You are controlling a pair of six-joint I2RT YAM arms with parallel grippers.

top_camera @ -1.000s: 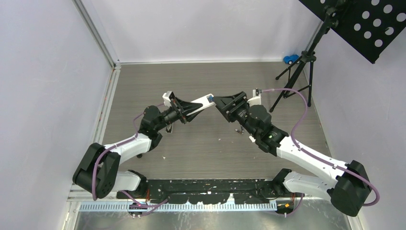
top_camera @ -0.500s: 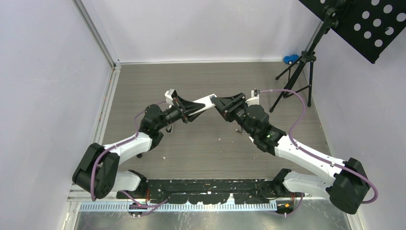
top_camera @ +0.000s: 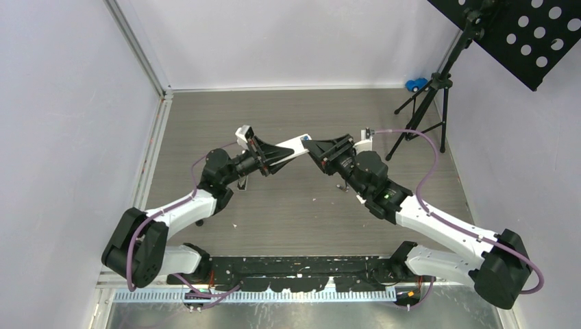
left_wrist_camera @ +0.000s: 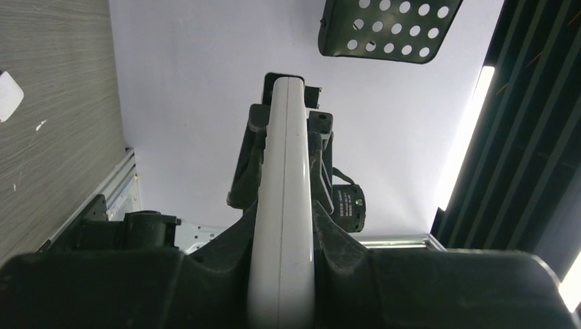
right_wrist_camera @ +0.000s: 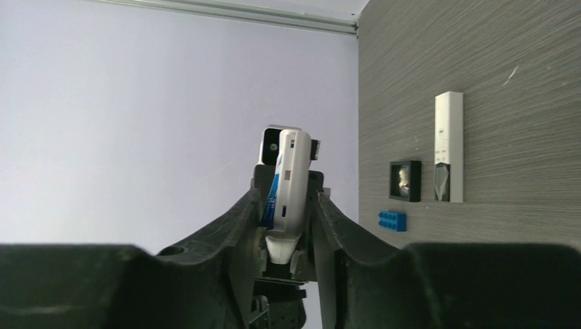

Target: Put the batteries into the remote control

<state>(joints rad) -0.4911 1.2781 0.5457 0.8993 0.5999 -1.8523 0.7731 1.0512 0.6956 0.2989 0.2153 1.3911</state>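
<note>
Right gripper (top_camera: 313,144) now around the remote (top_camera: 290,146) tip — earlier there too

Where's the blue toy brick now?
Right wrist view, right side: the blue toy brick lies on the grey table next to a small black square piece, near a slim white remote.

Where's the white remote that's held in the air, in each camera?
Top external: white remote at picture centre.
Left wrist: centre, running up from the bottom edge.
Right wrist: centre, narrow and upright.
Shared landmark: grey wood-grain table, in all three.
</note>
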